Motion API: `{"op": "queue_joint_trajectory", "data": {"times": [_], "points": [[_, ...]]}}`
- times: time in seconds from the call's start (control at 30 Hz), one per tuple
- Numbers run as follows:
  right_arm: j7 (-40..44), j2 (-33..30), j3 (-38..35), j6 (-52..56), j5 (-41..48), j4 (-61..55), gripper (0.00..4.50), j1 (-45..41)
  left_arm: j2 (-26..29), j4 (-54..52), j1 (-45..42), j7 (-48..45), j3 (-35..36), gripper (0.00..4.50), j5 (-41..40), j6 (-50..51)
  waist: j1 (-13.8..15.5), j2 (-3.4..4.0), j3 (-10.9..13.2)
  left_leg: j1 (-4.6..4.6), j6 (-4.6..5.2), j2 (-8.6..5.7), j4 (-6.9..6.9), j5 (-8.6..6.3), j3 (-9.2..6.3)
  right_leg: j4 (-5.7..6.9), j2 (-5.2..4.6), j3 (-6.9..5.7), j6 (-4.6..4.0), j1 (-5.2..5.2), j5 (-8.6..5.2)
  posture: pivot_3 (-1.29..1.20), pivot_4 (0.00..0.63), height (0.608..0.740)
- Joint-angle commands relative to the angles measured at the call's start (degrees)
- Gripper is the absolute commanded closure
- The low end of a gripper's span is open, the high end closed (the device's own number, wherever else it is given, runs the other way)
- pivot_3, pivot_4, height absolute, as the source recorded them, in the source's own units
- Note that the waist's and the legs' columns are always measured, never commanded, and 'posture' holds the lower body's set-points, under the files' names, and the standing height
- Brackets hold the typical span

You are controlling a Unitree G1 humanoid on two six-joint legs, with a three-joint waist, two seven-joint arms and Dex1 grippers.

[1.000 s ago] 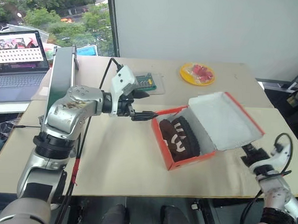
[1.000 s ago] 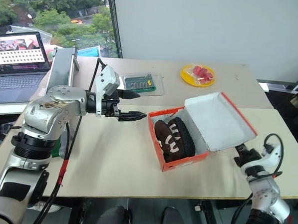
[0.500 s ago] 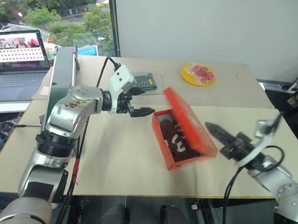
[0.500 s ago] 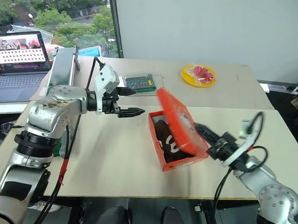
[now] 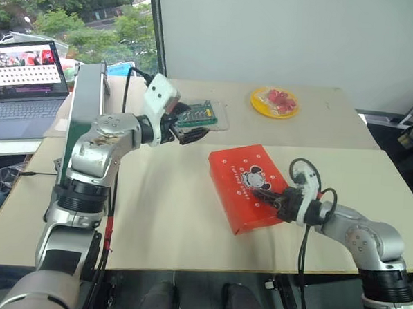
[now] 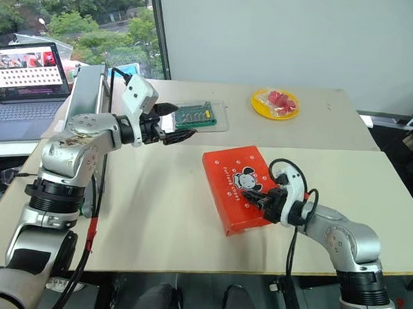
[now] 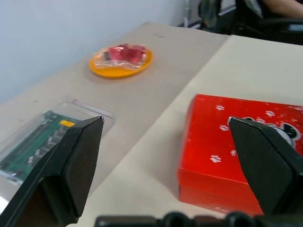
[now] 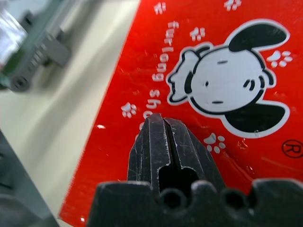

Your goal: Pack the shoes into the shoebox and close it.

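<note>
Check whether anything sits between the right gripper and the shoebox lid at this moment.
Nothing visible does. The right gripper, fingers shut, lies directly over the closed red lid of the shoebox, beside the printed cartoon figure; whether it touches the lid I cannot tell.

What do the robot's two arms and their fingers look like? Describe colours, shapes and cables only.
Both arms are rounded silver-grey metal segments with black joints. The left gripper carries a white boxy camera housing at the wrist and has black, tapered fingers. The right gripper has black, scuffed fingers, and a black cable loops over its wrist.
</note>
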Motion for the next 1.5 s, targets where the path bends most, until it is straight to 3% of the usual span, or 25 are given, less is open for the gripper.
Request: {"op": "queue_joint_trajectory", "data": {"times": [0.03, 0.2, 0.3, 0.4, 0.5, 0.63, 0.87, 0.97, 1.5], "points": [[1.20, -2.30, -2.21, -0.88, -1.19, -1.96, 4.48, -2.13, -0.10, -0.84, -0.46, 0.42, 2.53, 0.00, -1.21, -0.16, 0.05, -0.01, 0.00, 0.00, 0.00, -0.01, 0.01, 0.00, 0.00, 0.00, -0.01, 0.00, 0.01, 0.00, 0.00, 0.00, 0.150, 0.740], [2.11, -5.87, -5.33, -2.47, -2.27, -4.87, 4.48, -3.92, -0.13, -1.56, 0.81, -0.67, 3.31, 0.00, -2.30, 0.06, 0.17, -0.01, 0.01, -0.07, 0.00, 0.00, -0.02, 0.00, 0.00, -0.03, -0.01, -0.02, 0.01, -0.07, 0.00, 0.00, 0.150, 0.740], [2.64, -12.32, -11.66, -5.04, -5.74, -4.72, 4.48, -0.91, -0.37, -1.81, 6.64, -0.32, 3.12, 0.00, -1.38, -2.77, 0.33, 0.01, 0.01, -0.10, 0.01, -0.02, -0.03, -0.01, 0.02, -0.06, -0.04, -0.02, 0.01, -0.09, 0.00, 0.00, 0.150, 0.740], [1.53, -13.55, -16.24, -10.33, -10.09, 0.12, 4.48, 3.17, -0.61, -3.63, 11.18, 0.08, 2.37, 0.00, -0.76, -4.25, 0.82, -0.04, 0.00, -0.08, 0.05, -0.02, -0.03, -0.03, 0.04, -0.17, -0.07, -0.05, 0.04, -0.01, 0.01, 0.00, 0.150, 0.740], [-0.53, -12.04, -20.60, -17.61, -14.19, 6.81, 3.77, 5.22, -2.41, -4.94, 13.03, 1.79, 3.79, 0.00, -1.90, -4.36, 1.37, -0.24, 0.08, -0.12, 0.06, -0.02, 0.00, -0.03, 0.10, -0.20, -0.06, -0.07, 0.06, 0.00, 0.04, 0.00, 0.150, 0.740], [-4.02, -8.03, -25.11, -26.56, -17.07, 13.76, 2.30, 5.94, -3.85, -5.10, 15.14, 4.02, 5.10, 0.00, -1.00, -7.14, 1.38, -0.22, 0.08, -0.04, 0.07, -0.04, 0.03, -0.04, 0.13, -0.19, -0.06, 0.00, 0.08, 0.05, 0.07, 0.00, 0.150, 0.740], [-8.03, -1.31, -25.78, -37.33, -22.04, 18.11, 0.12, 10.10, -5.46, 2.04, 25.83, 5.15, 6.36, 0.00, 1.84, -19.83, 0.50, -0.10, 0.00, 0.17, 0.03, 0.00, -0.10, -0.02, 0.21, -0.19, -0.02, 0.12, 0.07, 0.11, 0.06, 0.00, 0.150, 0.740], [-9.03, 1.58, -26.00, -40.24, -22.64, 18.54, 0.12, 12.68, -5.85, 4.06, 31.10, 5.14, 5.87, 0.00, 3.37, -24.65, 0.38, -0.10, 0.00, 0.18, 0.06, 0.00, -0.11, -0.03, 0.25, -0.18, -0.06, 0.13, 0.07, 0.11, 0.06, 0.00, 0.150, 0.740], [-10.95, 12.61, -19.56, -45.90, -25.34, 13.45, 0.12, 19.99, -10.86, -2.95, 41.22, 7.71, 0.06, 0.00, 6.09, -27.01, -0.05, 0.06, -0.09, 0.30, 0.10, 0.12, -0.15, -0.08, 0.30, -0.10, -0.12, 0.24, 0.03, 0.12, 0.05, 0.00, 0.150, 0.740]]}}
